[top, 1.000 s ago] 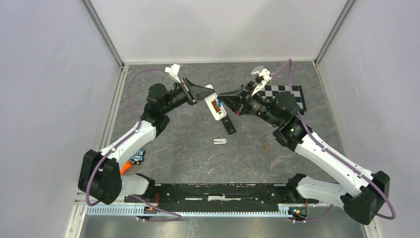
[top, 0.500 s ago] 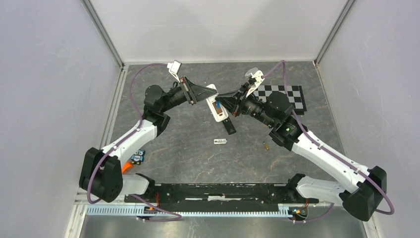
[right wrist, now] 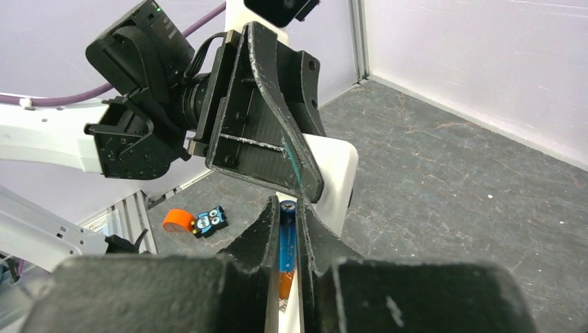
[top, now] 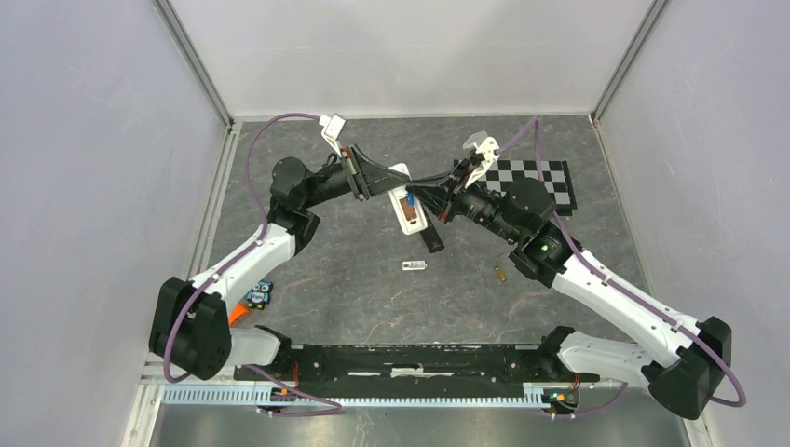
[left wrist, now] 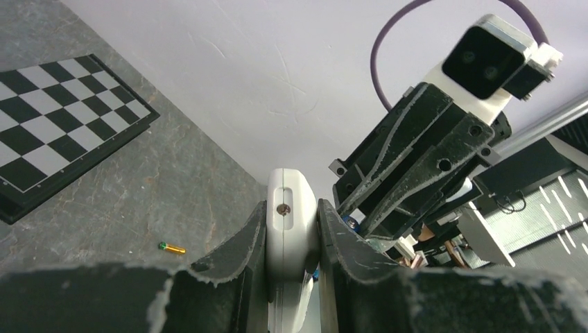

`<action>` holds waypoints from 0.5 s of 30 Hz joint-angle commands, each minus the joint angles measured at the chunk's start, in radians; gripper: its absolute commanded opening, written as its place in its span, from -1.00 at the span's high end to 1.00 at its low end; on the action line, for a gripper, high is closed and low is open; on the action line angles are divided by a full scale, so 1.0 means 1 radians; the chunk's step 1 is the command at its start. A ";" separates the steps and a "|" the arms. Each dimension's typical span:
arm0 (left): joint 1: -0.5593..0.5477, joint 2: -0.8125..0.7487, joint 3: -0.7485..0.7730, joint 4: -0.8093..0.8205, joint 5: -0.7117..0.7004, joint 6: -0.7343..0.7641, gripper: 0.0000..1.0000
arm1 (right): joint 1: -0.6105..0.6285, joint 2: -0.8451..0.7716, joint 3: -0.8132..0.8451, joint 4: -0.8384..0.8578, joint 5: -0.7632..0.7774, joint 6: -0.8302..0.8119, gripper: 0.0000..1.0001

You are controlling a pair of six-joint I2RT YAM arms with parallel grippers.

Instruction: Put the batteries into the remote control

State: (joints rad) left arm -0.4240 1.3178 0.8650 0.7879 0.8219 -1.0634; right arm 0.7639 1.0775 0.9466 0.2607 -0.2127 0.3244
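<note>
My left gripper point(top: 395, 192) is shut on a white remote control point(top: 407, 209), held above the table with its open compartment facing up. In the left wrist view the remote point(left wrist: 291, 222) sits clamped edge-on between the fingers of that gripper point(left wrist: 292, 232). My right gripper point(top: 421, 199) meets it from the right and is shut on a blue battery point(right wrist: 288, 239), whose tip lies against the remote point(right wrist: 334, 177). Something orange shows just below the blue battery. A brownish-gold battery point(top: 500, 275) lies loose on the table, and it is also in the left wrist view point(left wrist: 171, 248).
A black cover piece point(top: 431, 238) and a small silver labelled piece point(top: 415, 265) lie on the table below the remote. A checkerboard mat point(top: 536, 177) is at the back right. An orange roll point(right wrist: 178, 220) and an owl-faced block point(right wrist: 208, 220) sit near the left arm's base.
The right gripper has stayed in place against the remote, with the blue battery in it. The left gripper has shifted slightly up and right with the remote.
</note>
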 commanded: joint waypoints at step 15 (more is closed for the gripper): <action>-0.003 -0.012 0.239 -0.592 -0.040 0.087 0.96 | 0.048 0.027 -0.008 -0.038 0.104 -0.172 0.82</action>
State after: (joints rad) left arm -0.4240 1.3174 1.0389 0.2996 0.7776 -1.0126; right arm 0.8047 1.0935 0.9401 0.2119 -0.1490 0.1955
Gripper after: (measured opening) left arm 0.309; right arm 0.123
